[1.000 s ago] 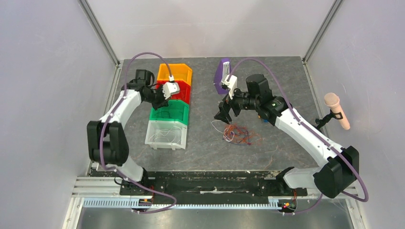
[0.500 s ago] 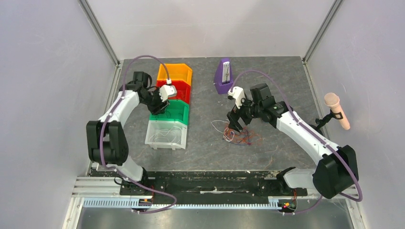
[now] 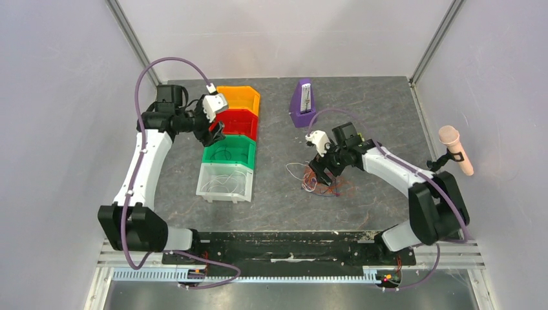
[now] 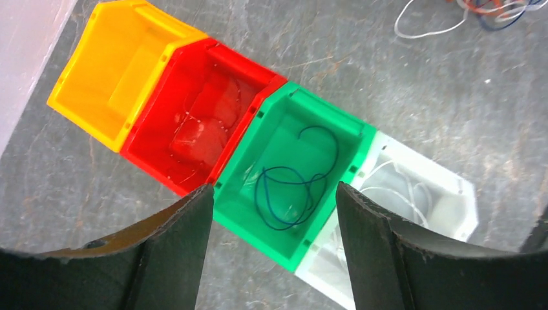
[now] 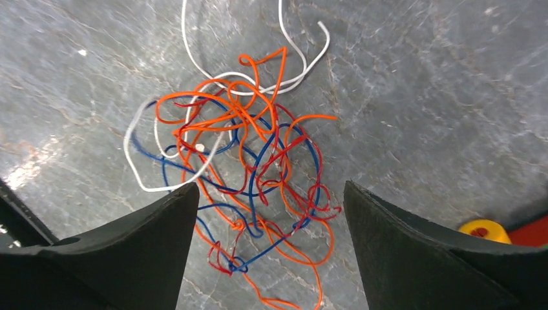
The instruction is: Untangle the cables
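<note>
The cables [image 3: 323,183] lie as a loose tangle of orange, red, blue and white strands [image 5: 245,168] on the grey table, right of centre. My right gripper [image 3: 318,170] hangs low over the tangle, open [image 5: 270,187], its fingers straddling the strands without pinching any. Over the seam between the red and green bins, my left gripper [image 3: 215,132] is raised and open [image 4: 273,187], with nothing in it. One dark blue cable [image 4: 294,187] lies coiled in the green bin [image 4: 323,111]. White cables [image 4: 400,194] lie in the white bin [image 4: 460,194]. The tangle's edge [image 4: 491,8] shows at the top right of the left wrist view.
Four bins stand in a row on the left: orange [image 3: 249,92], red [image 3: 253,123], green [image 3: 212,155], white [image 3: 205,190]. A purple metronome [image 3: 302,102] stands at the back. A microphone [image 3: 455,150] juts in at the right wall. A yellow and red object [image 5: 481,229] lies right of the tangle.
My left gripper opened over the green bin, then lifted almost straight up. My right gripper came down onto the tangle, still open.
</note>
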Robot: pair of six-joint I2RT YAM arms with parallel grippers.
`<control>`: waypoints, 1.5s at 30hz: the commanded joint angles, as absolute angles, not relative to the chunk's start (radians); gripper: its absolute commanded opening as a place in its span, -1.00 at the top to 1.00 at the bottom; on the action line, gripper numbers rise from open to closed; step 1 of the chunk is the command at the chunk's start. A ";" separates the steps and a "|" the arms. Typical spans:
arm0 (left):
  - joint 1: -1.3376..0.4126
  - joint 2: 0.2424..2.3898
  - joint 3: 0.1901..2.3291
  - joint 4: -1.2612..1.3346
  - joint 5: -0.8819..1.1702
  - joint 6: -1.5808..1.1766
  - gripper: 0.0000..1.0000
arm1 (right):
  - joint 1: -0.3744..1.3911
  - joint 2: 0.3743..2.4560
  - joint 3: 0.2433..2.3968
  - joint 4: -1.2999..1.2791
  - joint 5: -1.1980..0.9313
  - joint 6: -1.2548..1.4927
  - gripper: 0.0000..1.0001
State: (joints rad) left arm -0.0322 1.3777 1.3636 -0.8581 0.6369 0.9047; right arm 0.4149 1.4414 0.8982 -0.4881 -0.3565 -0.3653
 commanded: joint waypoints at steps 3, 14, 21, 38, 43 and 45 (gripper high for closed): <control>-0.049 1.272 1.309 -0.830 0.752 0.766 -0.52 | 0.415 1.592 0.924 -0.419 -0.345 -0.376 -0.46; -0.229 1.181 1.111 -0.688 0.792 0.517 -0.47 | 0.417 1.426 0.946 -0.300 -0.700 -0.319 1.00; -0.292 1.255 1.078 -0.455 0.823 0.284 -0.49 | 0.431 1.331 0.960 -0.315 -0.765 -0.349 1.00; -0.528 1.174 0.975 -0.434 0.871 0.653 0.05 | 0.475 1.274 0.981 -0.294 -0.757 -0.273 1.00; -0.584 1.167 0.941 -0.428 0.815 0.784 0.08 | 0.483 1.278 0.987 -0.294 -0.764 -0.271 1.00; -0.604 1.174 0.939 -0.428 0.791 0.841 0.11 | 0.489 1.278 0.985 -0.303 -0.761 -0.280 1.00</control>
